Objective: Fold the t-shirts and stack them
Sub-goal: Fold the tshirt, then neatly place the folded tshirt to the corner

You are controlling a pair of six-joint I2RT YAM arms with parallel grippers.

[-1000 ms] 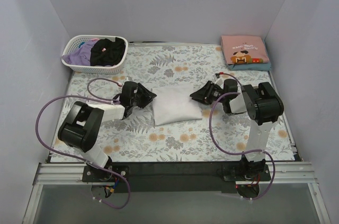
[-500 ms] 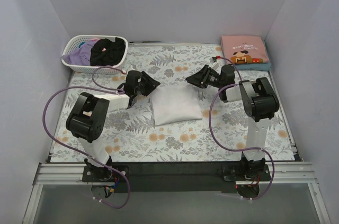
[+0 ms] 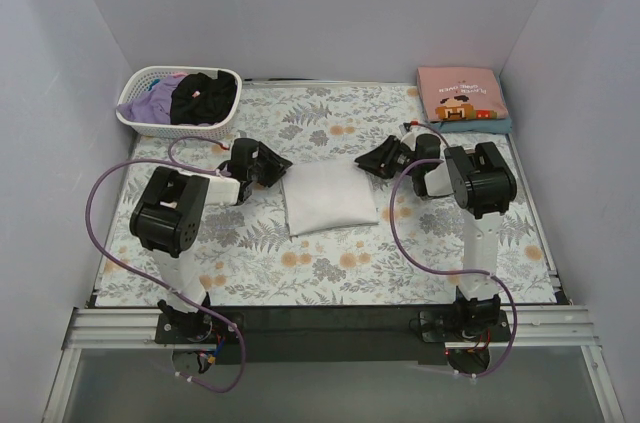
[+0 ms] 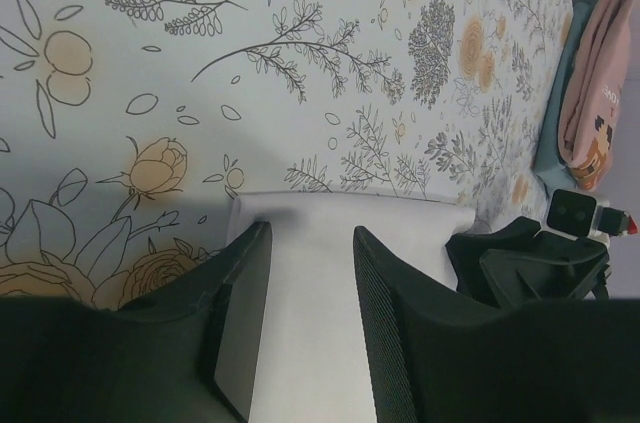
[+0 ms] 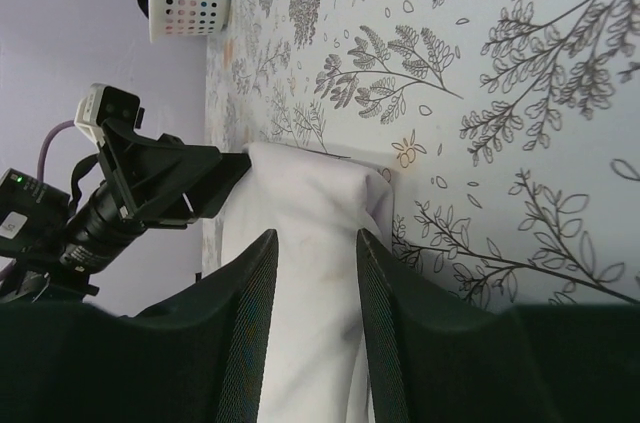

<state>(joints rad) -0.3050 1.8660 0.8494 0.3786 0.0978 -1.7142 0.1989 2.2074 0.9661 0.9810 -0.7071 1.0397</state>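
Observation:
A plain white t-shirt [image 3: 328, 200] lies folded into a rectangle on the floral cloth in the middle of the table. My left gripper [image 3: 276, 164] is open at its far left corner. My right gripper [image 3: 368, 160] is open at its far right corner. In the left wrist view the open jaws [image 4: 312, 233] stand over the white shirt [image 4: 305, 303], with its far edge just ahead. In the right wrist view the open jaws [image 5: 318, 238] frame the shirt's corner [image 5: 315, 193]. A folded pink cartoon-print tee [image 3: 460, 93] lies on a teal one [image 3: 492, 126] at the back right.
A white slotted basket [image 3: 135, 121] at the back left holds a black tee [image 3: 205, 95] and a lavender one [image 3: 150, 103]. The enclosure walls stand close on the left, right and back. Purple cables loop beside both arms.
Both grippers have moved from the shirt's left and right sides toward the back and now sit at its far corners. The white shirt has stayed folded in place.

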